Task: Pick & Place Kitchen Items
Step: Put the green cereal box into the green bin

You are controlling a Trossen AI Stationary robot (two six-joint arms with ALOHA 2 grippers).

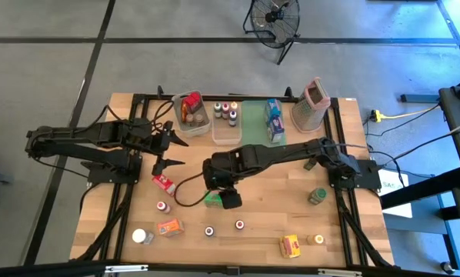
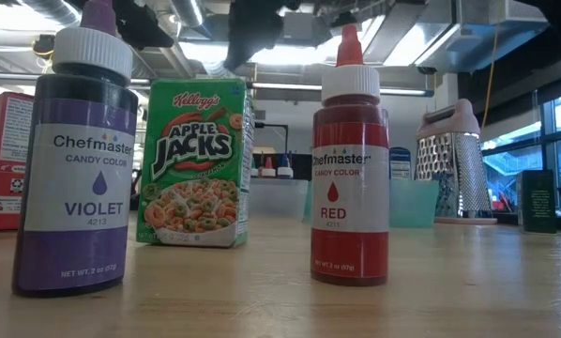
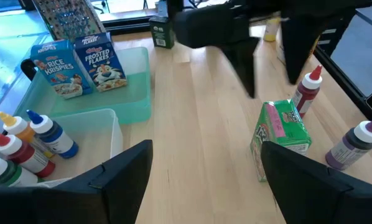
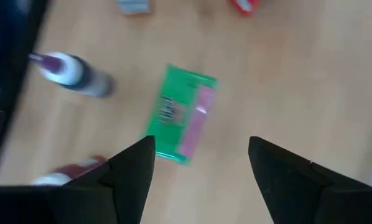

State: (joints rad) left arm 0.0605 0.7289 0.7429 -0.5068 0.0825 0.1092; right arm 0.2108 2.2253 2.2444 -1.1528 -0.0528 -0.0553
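Note:
A green Apple Jacks box (image 1: 212, 200) stands upright on the wooden table (image 1: 268, 208), also seen in the low view (image 2: 194, 161). My right gripper (image 4: 201, 155) hovers open above it, fingers pointing down, with the box (image 4: 183, 115) below and clear of them. The left wrist view shows the same gripper (image 3: 272, 74) over the box (image 3: 282, 127). A violet bottle (image 2: 74, 160) and a red bottle (image 2: 350, 160) stand near the box toward the near edge. My left gripper (image 3: 204, 168) waits open at the table's left (image 1: 178, 152).
At the far edge stand a clear bin (image 1: 191, 108) with items, a clear bin of bottles (image 1: 225, 119), a green tray (image 1: 255, 123) with cereal boxes and a metal grater (image 1: 313, 104). Loose items: red box (image 1: 163, 182), orange packet (image 1: 169, 227), yellow box (image 1: 291, 245), green jar (image 1: 317, 196).

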